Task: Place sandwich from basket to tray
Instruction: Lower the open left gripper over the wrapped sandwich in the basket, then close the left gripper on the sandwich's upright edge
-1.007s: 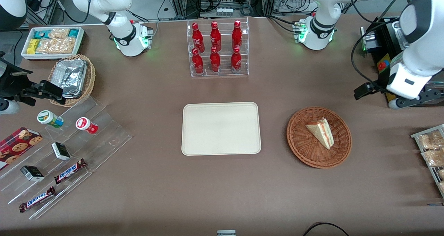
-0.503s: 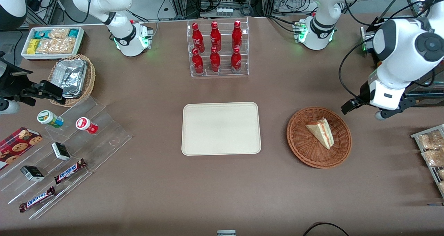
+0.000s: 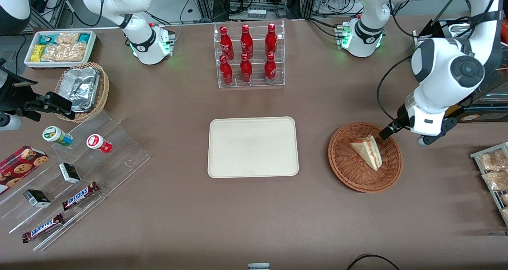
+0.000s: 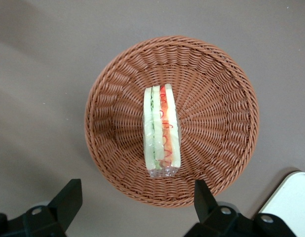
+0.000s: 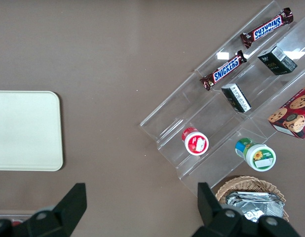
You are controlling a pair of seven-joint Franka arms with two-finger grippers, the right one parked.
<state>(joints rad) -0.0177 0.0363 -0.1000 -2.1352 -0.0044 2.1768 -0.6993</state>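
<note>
Since a second ago the working arm has swung in from the edge of the desk, and its tool [image 4: 135, 207] now hangs over the basket [image 3: 351, 174] at the rim nearer the arm's own end, where earlier it stood well clear of the wicker.

The sandwich [image 3: 367, 151] lies inside the round reddish-brown basket, about in its middle, resting on its side with the cut edge up, so the wrist view shows white bread with green, pink and orange layers running lengthwise [image 4: 162, 130]. It has not shifted. The tool's two dark fingers [image 4: 68, 200] are spread wide apart, wider than the sandwich is thick, and they grip nothing. Seen from the wrist, the wedge lies ahead of the gap between them and roughly in line with it; the fingertips are above the basket and not touching bread or wicker. In the front view one dark finger shows just beside the sandwich's blunt end, over the basket rim.

Beside the basket, toward the parked arm's end of the desk [image 3: 254, 218], sits the cream tray [image 3: 253, 147], flat and bare, apart from the basket; a corner of it shows in the wrist view [image 4: 290, 207]. Farther from the front camera than the tray stands a clear rack of red bottles [image 3: 249, 55].
</note>
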